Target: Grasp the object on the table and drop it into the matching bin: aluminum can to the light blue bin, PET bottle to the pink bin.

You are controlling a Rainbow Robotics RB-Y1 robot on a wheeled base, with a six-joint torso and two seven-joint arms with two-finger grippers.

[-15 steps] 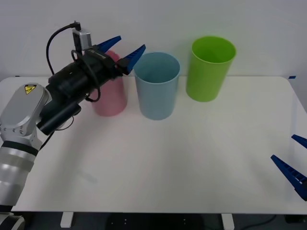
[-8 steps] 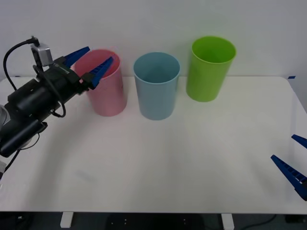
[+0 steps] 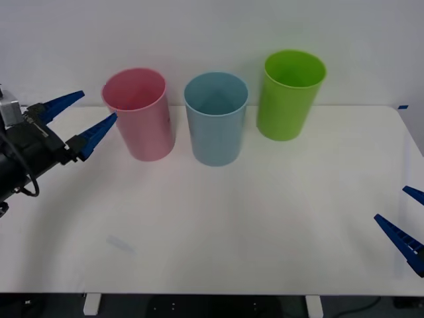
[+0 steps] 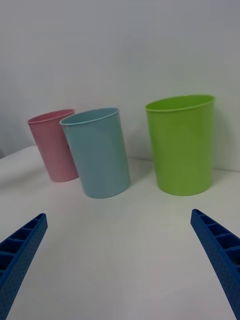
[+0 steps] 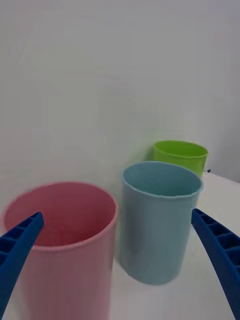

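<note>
The light blue bin [image 3: 216,126] stands upright at the back of the white table [image 3: 232,218], between the pink bin [image 3: 142,119] and a lime green one. The aluminum can is out of view, and so is any PET bottle. My left gripper [image 3: 99,105] hovers open and empty left of the pink bin, at about rim height. In the left wrist view the left gripper [image 5: 117,213] points at the pink bin [image 5: 65,250] and light blue bin [image 5: 157,225]. My right gripper [image 3: 391,203] rests open at the table's right front edge, its own view facing the light blue bin [image 4: 97,152].
A lime green bin [image 3: 289,99] stands right of the light blue one, also in the right wrist view as the green bin [image 4: 182,145]. A plain white wall runs behind the bins. The table's front half is bare.
My left arm has drawn back to the left, from beside the light blue bin's rim past the pink bin, its gripper staying open. The right arm has not moved.
</note>
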